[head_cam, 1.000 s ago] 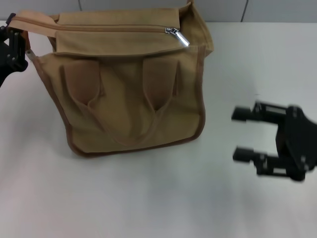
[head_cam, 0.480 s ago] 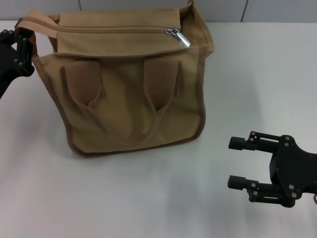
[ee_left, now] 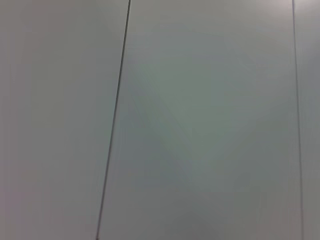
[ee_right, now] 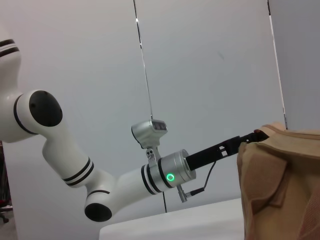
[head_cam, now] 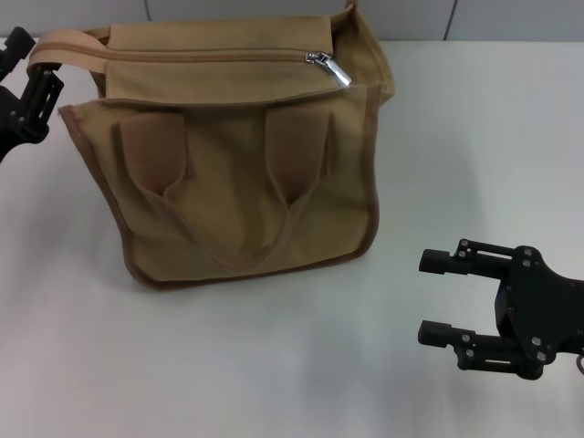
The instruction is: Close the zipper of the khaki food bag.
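Left pincer [head_cam: 38,68] lets go of the khaki food bag [head_cam: 242,155] corner; right pincer [head_cam: 438,297] spread, near the bag.

A plain grey wall [ee_left: 200,125] fills the view, crossed by two thin dark seams [ee_left: 114,125] running nearly upright, well apart.

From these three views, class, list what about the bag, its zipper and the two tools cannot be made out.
- Left tool: cut off by the head view's left edge beside the khaki food bag; its grip cannot be told.
- Zipper: whether the teeth are fully meshed is too fine to see; only the pull tab is clear.
- Left wrist view: blank wall only.
- Right tool: open, held above the table.
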